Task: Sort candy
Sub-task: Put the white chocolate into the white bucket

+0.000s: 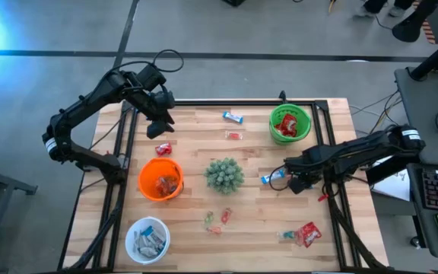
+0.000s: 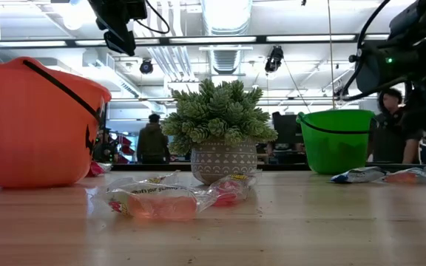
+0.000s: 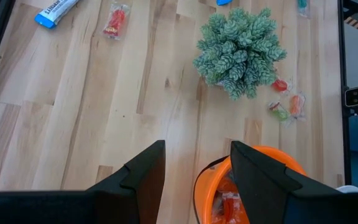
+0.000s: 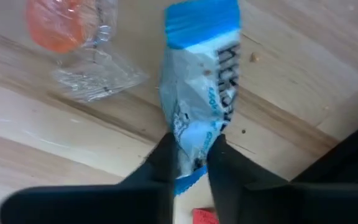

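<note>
Candy lies scattered on the wooden table. A blue-and-white bar [image 4: 197, 93] lies right of the spiky plant [image 1: 224, 174], and my right gripper [image 4: 190, 165] is shut on it from above. Another blue-and-white bar [image 1: 233, 116] and red packets [image 1: 233, 135] lie near the far edge, and small pieces [image 1: 217, 219] lie nearer the front. My left gripper [image 3: 197, 165] hangs open and holds nothing, above the table's far left, beyond the orange bowl [image 1: 160, 180]. My right gripper pinches the blue-and-white bar near one end [image 4: 188, 140] between its two fingers, and the wrapper is crumpled in where they meet. The fingers point down and lie across the bar. The bar lies flat on the table.
A green bowl [image 1: 290, 124] with red packets stands at the far right, and a white bowl [image 1: 147, 238] with wrapped sweets at the near left. An orange sweet in clear wrap [image 4: 61, 25] lies beside the held bar. A red packet [image 1: 307, 234] lies near the front right.
</note>
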`<action>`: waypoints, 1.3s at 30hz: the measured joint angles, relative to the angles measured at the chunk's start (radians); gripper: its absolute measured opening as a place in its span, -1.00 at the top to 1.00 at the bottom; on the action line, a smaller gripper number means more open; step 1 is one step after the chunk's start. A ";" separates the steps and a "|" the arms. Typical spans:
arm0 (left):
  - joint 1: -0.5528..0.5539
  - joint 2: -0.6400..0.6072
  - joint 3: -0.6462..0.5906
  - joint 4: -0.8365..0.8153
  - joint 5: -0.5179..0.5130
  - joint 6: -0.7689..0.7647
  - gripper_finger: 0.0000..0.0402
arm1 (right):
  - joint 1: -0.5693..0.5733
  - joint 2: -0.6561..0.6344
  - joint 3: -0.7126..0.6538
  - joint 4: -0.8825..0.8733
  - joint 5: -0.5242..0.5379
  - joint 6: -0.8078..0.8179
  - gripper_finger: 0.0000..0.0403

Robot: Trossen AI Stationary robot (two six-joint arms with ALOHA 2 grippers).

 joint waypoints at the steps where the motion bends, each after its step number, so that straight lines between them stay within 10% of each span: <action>1: 0.000 0.001 0.000 0.000 0.000 0.000 0.18 | 0.000 0.000 0.001 0.000 0.000 0.003 0.85; 24: 0.000 0.001 0.000 0.042 -0.029 -0.010 0.18 | 0.000 -0.094 0.227 -0.134 0.073 0.170 0.92; 39: 0.000 0.001 0.000 0.247 -0.027 -0.149 0.18 | -0.003 -0.077 0.611 -0.123 0.374 -0.013 0.92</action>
